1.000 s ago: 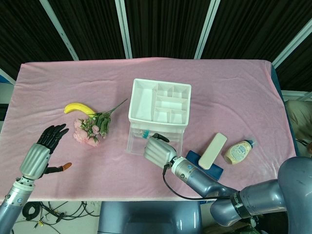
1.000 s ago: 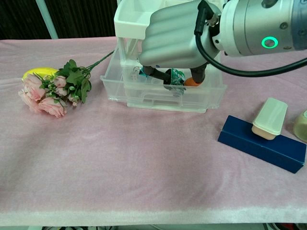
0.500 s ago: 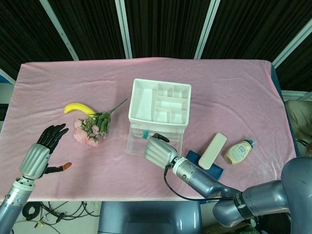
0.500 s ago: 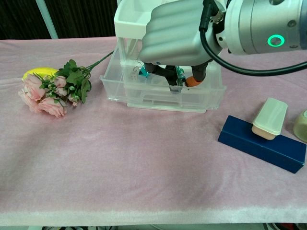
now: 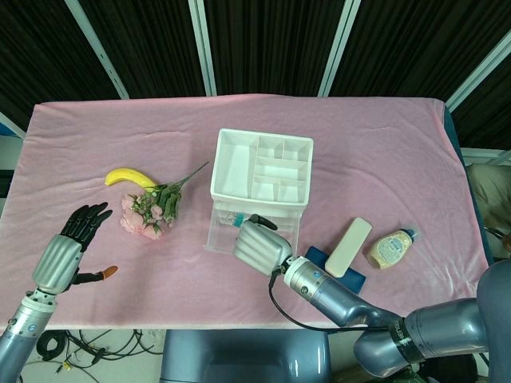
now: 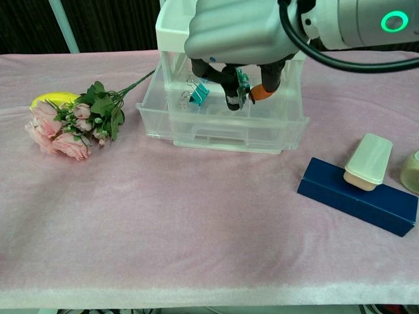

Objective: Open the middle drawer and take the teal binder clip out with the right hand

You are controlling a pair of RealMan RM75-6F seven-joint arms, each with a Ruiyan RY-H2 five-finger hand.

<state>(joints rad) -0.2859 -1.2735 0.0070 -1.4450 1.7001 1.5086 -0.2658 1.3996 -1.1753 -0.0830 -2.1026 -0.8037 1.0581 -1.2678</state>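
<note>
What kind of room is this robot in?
Probably a robot testing lab, not a home. A table with a pink cloth holds unrelated practice things: a banana, fake flowers and a plastic drawer unit, before dark panelled walls.

Evenly and brightly lit from above, in both views. Soft, short shadows only: a faint one under the flower bunch (image 6: 72,124) and along the near side of the dark blue box (image 6: 357,196). Mild glare on the silver back of the right hand (image 6: 237,29) in the chest view, plus a glowing green ring on its wrist. Dim and near black behind the pink table (image 5: 96,152) in the head view. Sharp across both views; slight softness on the right hand so close to the chest camera. No obvious bending of straight edges.
</note>
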